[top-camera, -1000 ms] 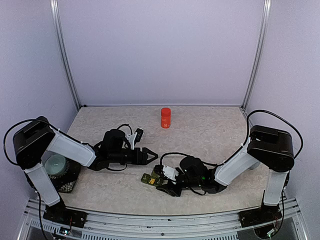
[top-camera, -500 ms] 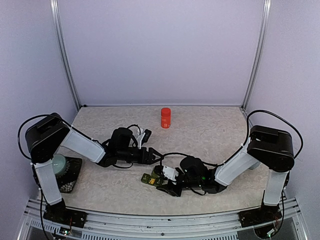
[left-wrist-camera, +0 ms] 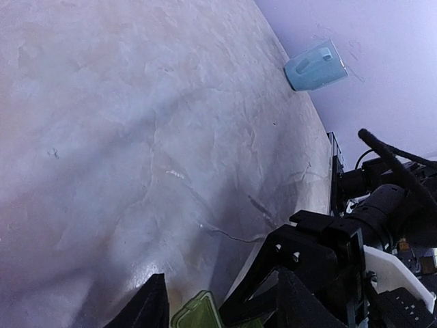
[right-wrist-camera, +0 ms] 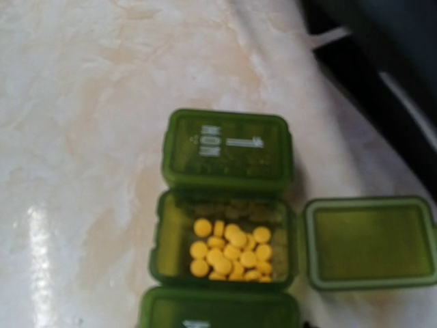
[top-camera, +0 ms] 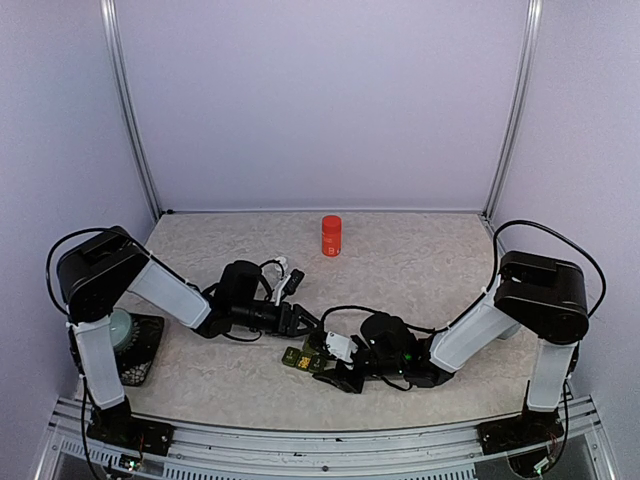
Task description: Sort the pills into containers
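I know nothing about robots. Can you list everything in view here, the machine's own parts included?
pill box: one strip of three, dark green, front middle of table; middle compartment open, the others shut
pills: many, yellow, in the open compartment
bottle: one, red, upright at the back
mug: one, pale blue, by a wall
round pale thing: one, front left
table: one, beige, marbled
left pincer: black, open, just behind the pill box
right pincer: black, at the pill box's right end; grip unclear

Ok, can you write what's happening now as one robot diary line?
containers: outer lids shut | middle lid: flipped open | pills: yellow, in middle | left fingers: apart, near lid
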`<action>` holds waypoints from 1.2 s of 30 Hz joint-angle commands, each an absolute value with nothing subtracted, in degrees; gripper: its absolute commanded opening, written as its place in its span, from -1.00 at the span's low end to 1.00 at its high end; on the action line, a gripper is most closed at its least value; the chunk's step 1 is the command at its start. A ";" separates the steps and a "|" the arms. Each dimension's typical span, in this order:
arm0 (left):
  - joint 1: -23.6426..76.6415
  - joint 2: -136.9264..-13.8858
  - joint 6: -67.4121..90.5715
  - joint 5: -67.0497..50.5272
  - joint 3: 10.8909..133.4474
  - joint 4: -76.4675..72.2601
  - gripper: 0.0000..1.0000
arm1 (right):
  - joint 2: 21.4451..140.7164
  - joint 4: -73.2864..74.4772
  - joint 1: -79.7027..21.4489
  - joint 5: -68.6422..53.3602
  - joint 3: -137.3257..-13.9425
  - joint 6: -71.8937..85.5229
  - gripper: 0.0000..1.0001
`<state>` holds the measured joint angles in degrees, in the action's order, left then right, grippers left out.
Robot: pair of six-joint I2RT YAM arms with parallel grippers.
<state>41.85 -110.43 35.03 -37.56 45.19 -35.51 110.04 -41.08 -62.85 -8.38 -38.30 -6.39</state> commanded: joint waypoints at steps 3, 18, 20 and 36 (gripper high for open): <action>40.07 -109.12 35.64 -39.44 42.06 -38.43 -0.18 | 110.02 -40.08 -62.10 -9.15 -37.08 -6.24 -0.01; 39.64 -112.24 34.70 -44.91 44.46 -36.50 -0.45 | 110.08 -39.44 -61.96 -9.51 -37.28 -5.97 -0.03; 39.64 -112.16 34.31 -44.71 44.47 -35.93 -0.46 | 110.11 -39.39 -61.88 -9.50 -37.35 -5.98 -0.03; 39.38 -109.55 36.59 -49.38 40.99 -43.95 -0.56 | 110.69 -39.09 -60.79 -10.63 -37.54 -5.23 -0.05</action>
<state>39.33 -111.33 35.81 -45.45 42.61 -38.96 110.04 -40.88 -61.63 -10.39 -38.28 -5.98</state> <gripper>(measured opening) 0.226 0.480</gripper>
